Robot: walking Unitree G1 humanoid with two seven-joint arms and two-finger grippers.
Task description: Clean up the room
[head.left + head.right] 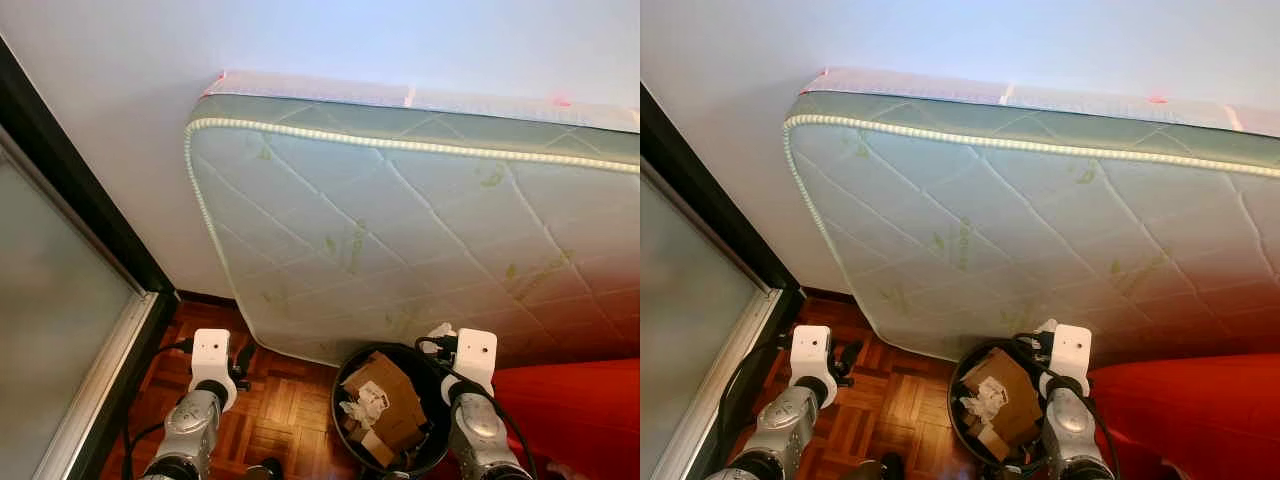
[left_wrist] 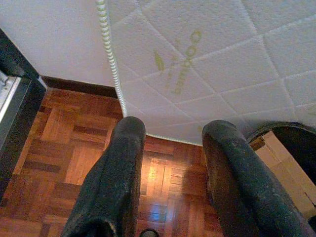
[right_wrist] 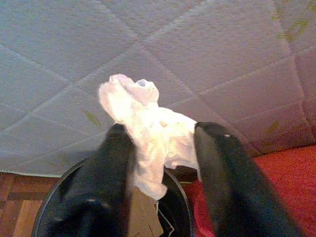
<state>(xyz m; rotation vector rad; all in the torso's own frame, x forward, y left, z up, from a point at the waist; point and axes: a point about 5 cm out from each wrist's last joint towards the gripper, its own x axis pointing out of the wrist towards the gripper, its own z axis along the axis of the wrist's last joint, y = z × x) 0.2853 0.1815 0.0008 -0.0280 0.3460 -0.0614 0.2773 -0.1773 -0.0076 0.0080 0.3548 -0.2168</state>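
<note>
One tissue (image 3: 143, 128) (right gripper (image 3: 160, 143) holding) | one bin (image 1: 432, 440) | one mattress (image 1: 420, 220)

I see a pale mattress (image 1: 420, 220) quilted in diamonds with green printed marks and a beaded cream edge. The floor (image 2: 74, 163) is reddish-brown parquet. The bin (image 1: 437, 442) is black, holding brown cardboard (image 1: 385, 395). My right gripper (image 3: 160, 143) pinches white crumpled paper (image 3: 148, 133). Red fabric (image 1: 570, 410) lies beside it.

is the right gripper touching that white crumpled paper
Touching. The right wrist view shows the white crumpled paper pinched between the right gripper, both black fingers pressed against it, above the black bin.
</note>
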